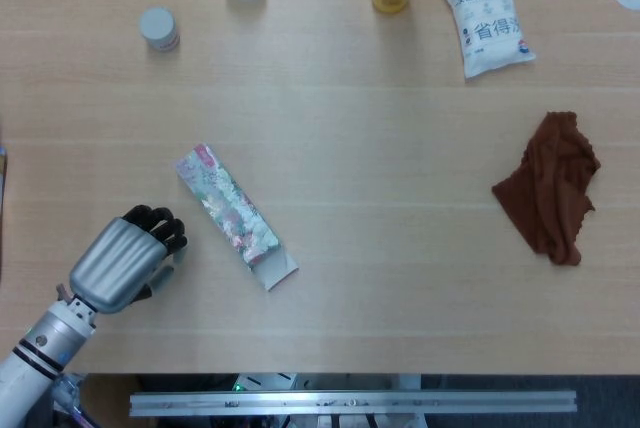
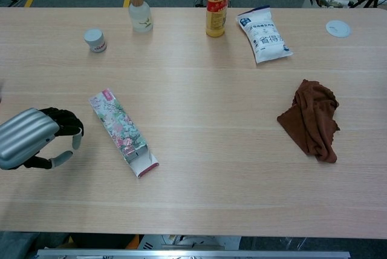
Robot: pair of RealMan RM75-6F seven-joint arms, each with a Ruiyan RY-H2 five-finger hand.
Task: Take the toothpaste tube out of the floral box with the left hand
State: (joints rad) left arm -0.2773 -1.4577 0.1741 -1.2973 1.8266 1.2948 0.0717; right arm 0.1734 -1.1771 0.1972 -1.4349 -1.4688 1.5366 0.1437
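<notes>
The floral box (image 1: 235, 216) (image 2: 123, 131) lies flat on the table, slanting from upper left to lower right, with its open flap at the near right end. No toothpaste tube shows; the inside of the box is hidden. My left hand (image 1: 125, 263) (image 2: 36, 141) hovers just left of the box, apart from it. Its fingers are bent, with a gap to the thumb, and it holds nothing. My right hand appears in neither view.
At the back stand a small white jar (image 2: 95, 39), a clear bottle (image 2: 139, 14) and a yellow bottle (image 2: 218, 2), with a white pouch (image 2: 263, 35) beside them. A brown cloth (image 2: 311, 120) lies crumpled at the right. A white lid (image 2: 338, 27) sits far right.
</notes>
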